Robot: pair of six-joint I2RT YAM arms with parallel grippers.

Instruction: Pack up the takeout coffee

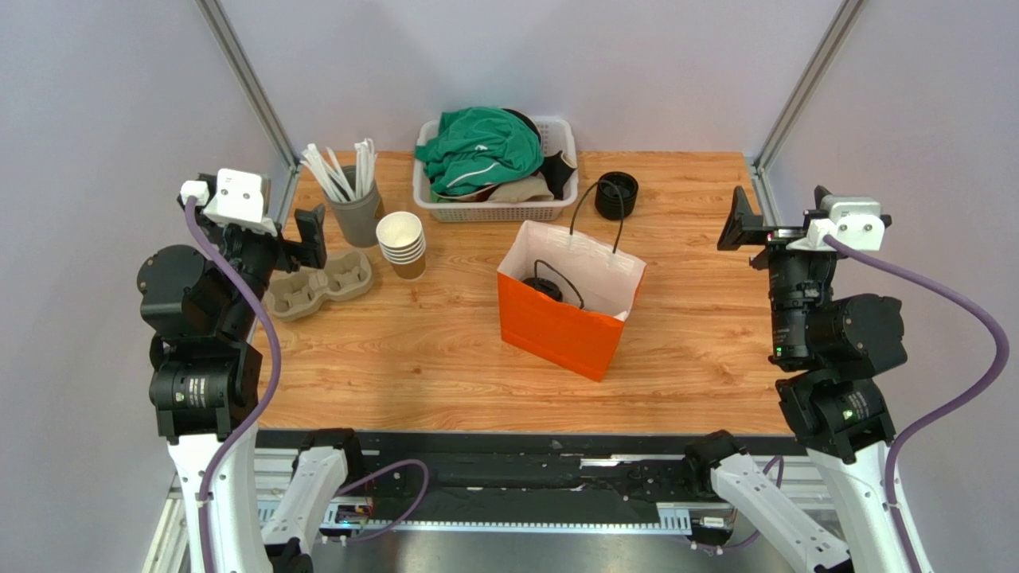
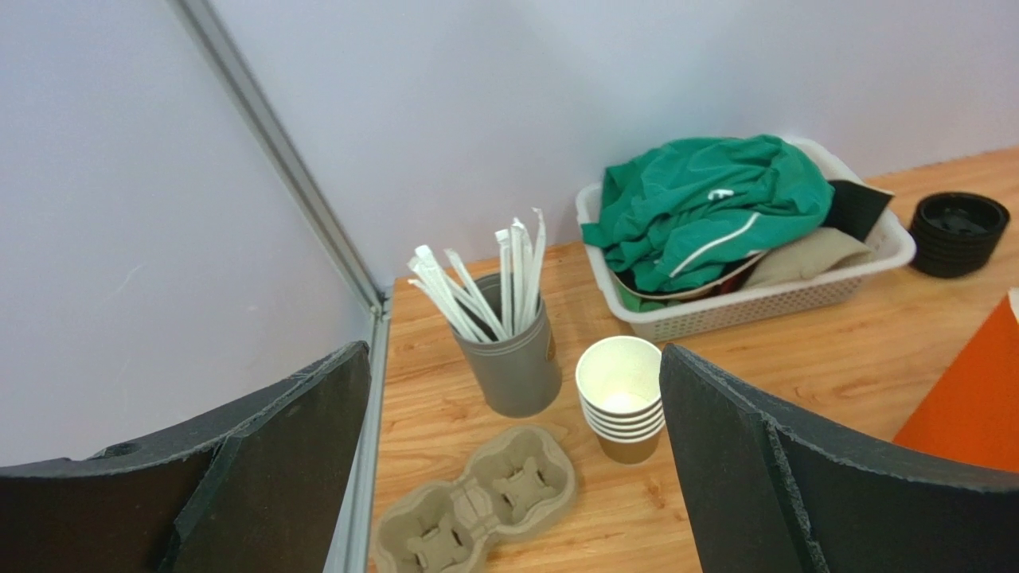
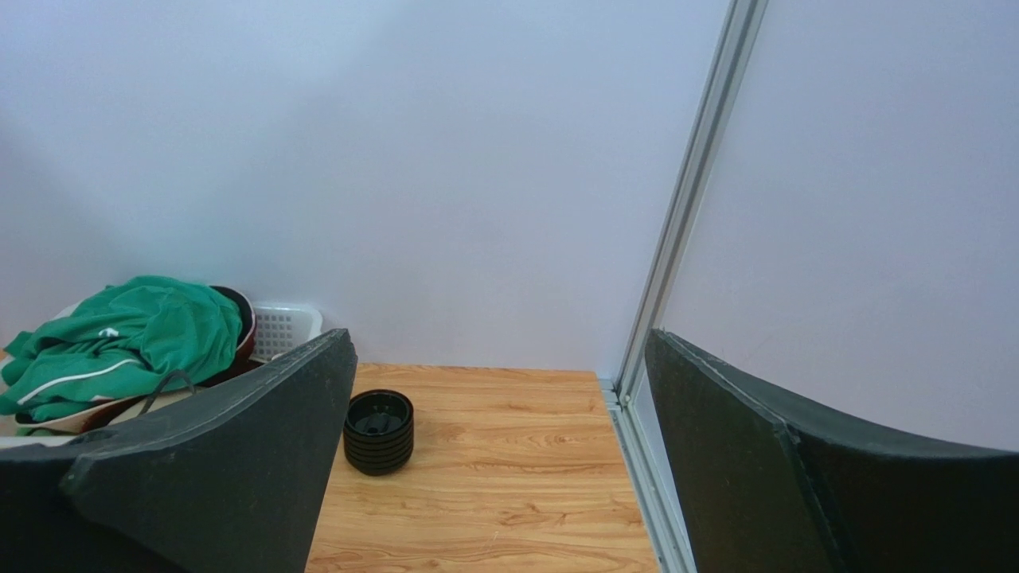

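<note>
An orange paper bag (image 1: 562, 325) with a white lining and black handles stands open in the middle of the table. Inside it I see a round black lid (image 1: 544, 287), the top of the takeout coffee; the bag's wall hides the cup below it. My left gripper (image 1: 306, 236) hovers open at the table's left edge, over the cup carrier (image 2: 479, 507), with nothing between its fingers (image 2: 299, 454). My right gripper (image 1: 740, 222) hangs open at the right edge, well away from the bag, also empty (image 3: 499, 346).
A stack of lidless tan cups (image 2: 621, 394) and a grey holder of wrapped straws (image 2: 508, 358) stand at back left. A white basket of green clothing (image 1: 493, 167) sits at the back. A stack of black lids (image 3: 378, 431) lies beside it. Metal frame posts (image 3: 694, 203) border the corners.
</note>
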